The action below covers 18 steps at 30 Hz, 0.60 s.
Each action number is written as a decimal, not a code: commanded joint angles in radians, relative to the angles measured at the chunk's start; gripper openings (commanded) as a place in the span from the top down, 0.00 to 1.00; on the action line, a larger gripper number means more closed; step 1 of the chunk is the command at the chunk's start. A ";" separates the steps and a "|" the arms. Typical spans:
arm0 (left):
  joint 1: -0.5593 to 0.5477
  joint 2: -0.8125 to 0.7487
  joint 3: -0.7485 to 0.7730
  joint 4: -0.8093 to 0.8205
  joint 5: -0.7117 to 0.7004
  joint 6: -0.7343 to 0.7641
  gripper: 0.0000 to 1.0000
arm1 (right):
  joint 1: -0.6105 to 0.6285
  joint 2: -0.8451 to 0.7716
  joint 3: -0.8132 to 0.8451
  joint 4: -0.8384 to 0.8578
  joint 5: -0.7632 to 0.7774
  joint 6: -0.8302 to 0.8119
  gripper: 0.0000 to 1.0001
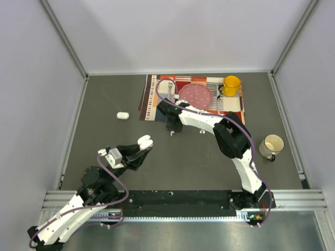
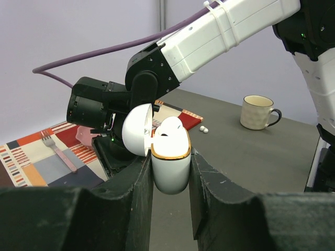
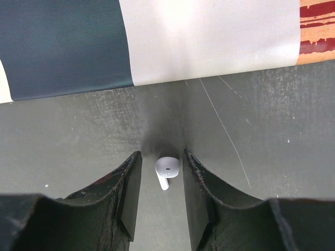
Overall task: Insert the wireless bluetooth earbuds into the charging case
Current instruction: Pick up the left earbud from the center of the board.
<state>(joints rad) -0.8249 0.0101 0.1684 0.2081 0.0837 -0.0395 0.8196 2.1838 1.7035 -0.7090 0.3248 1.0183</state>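
Left gripper [image 2: 170, 157] clamps open charging case [image 2: 170, 172], no earbud seated; right gripper [image 3: 161, 159] open, straddling loose earbud [image 3: 167, 168].

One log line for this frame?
left gripper: shut on open case | right gripper: open, straddling earbud on table | earbud not yet inserted
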 commanded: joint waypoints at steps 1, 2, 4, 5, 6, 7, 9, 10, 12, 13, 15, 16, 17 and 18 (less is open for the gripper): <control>0.000 -0.033 0.020 0.036 -0.012 -0.011 1.00 | -0.002 -0.010 0.001 -0.006 0.002 0.003 0.64; -0.002 -0.032 0.020 0.036 -0.013 -0.011 1.00 | 0.000 -0.015 -0.001 -0.006 0.000 -0.001 0.64; -0.002 -0.033 0.019 0.034 -0.012 -0.011 1.00 | 0.001 -0.019 -0.007 -0.006 0.008 0.002 0.64; -0.002 -0.033 0.017 0.037 -0.013 -0.011 1.00 | 0.003 -0.018 -0.010 -0.006 0.011 0.008 0.64; -0.002 -0.032 0.016 0.040 -0.015 -0.011 1.00 | 0.003 -0.018 -0.013 -0.004 0.007 0.008 0.64; -0.002 -0.033 0.014 0.042 -0.016 -0.011 1.00 | 0.003 -0.019 -0.015 -0.007 0.003 0.006 0.64; -0.002 -0.033 0.013 0.042 -0.016 -0.013 1.00 | 0.004 -0.027 -0.027 -0.004 0.006 0.023 0.64; -0.002 -0.033 0.013 0.042 -0.016 -0.014 1.00 | 0.004 -0.028 -0.031 -0.006 0.010 0.026 0.64; -0.002 -0.033 0.011 0.045 -0.016 -0.016 1.00 | 0.006 -0.033 -0.036 -0.006 0.017 0.037 0.64; -0.002 -0.033 0.011 0.045 -0.015 -0.016 1.00 | 0.009 -0.039 -0.041 -0.006 0.020 0.046 0.64; 0.000 -0.033 0.013 0.043 -0.018 -0.014 1.00 | 0.010 -0.050 -0.050 -0.004 0.042 0.052 0.64; -0.002 -0.032 0.013 0.045 -0.018 -0.014 1.00 | 0.010 -0.050 -0.048 -0.004 0.043 0.049 0.64; -0.002 -0.032 0.013 0.045 -0.019 -0.014 1.00 | 0.012 -0.050 -0.044 -0.004 0.042 0.049 0.65; -0.002 -0.033 0.011 0.047 -0.018 -0.014 1.00 | 0.012 -0.050 -0.044 -0.004 0.042 0.051 0.65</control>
<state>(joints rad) -0.8249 0.0101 0.1684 0.2085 0.0803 -0.0494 0.8227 2.1677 1.6752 -0.6956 0.3431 1.0492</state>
